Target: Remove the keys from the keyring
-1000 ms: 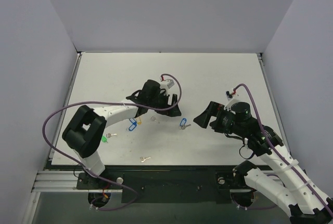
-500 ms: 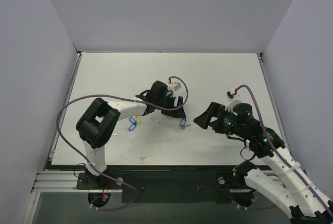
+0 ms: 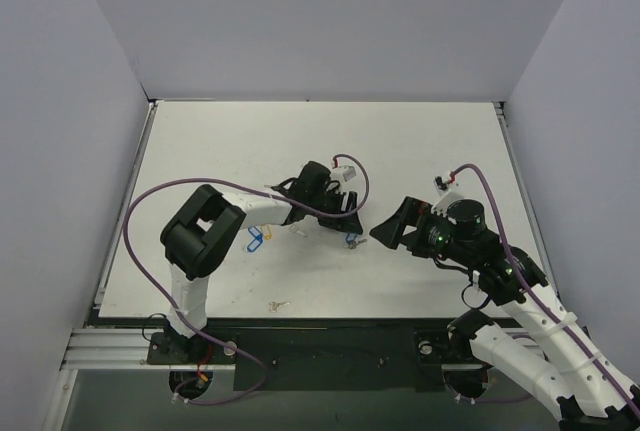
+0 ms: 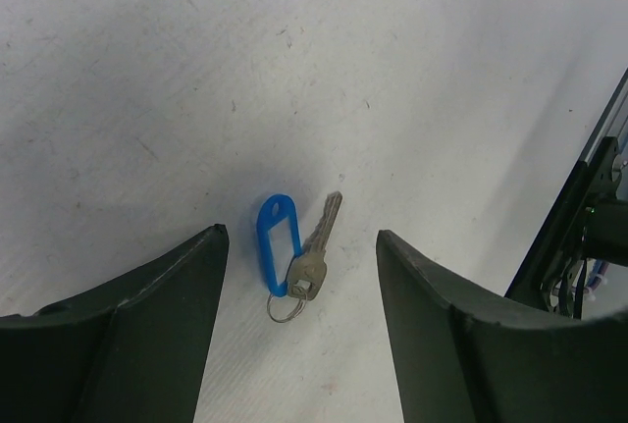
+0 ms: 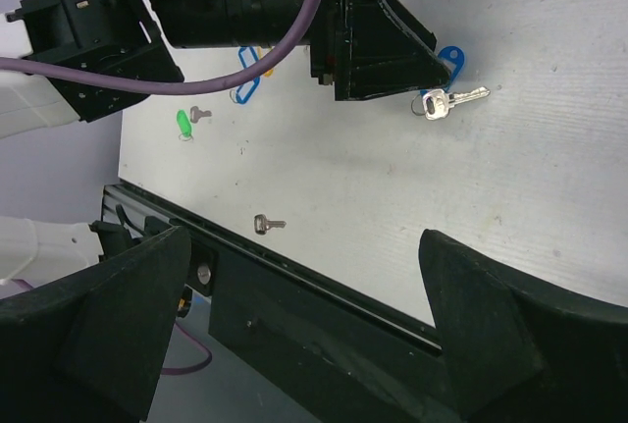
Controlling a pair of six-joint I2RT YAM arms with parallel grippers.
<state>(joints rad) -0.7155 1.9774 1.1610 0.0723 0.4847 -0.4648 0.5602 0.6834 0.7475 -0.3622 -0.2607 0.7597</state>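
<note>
Keyring (image 4: 278, 246) lies free between left tool's (image 4: 301, 237) spread jaws.

Left gripper (image 4: 301, 237) straddles keyring (image 4: 278, 246) and key (image 4: 316, 258); a strip of bare table (image 3: 430, 141) shows between each finger and the pair, no contact. Right gripper (image 3: 384, 229), jaws wide, hangs well above the table, right of the pair. Left arm (image 3: 250, 213) blocks the left side. Far and right table open. Green tag (image 5: 182, 122) and loose key (image 5: 267, 224) lie well apart, near the front edge.
</note>
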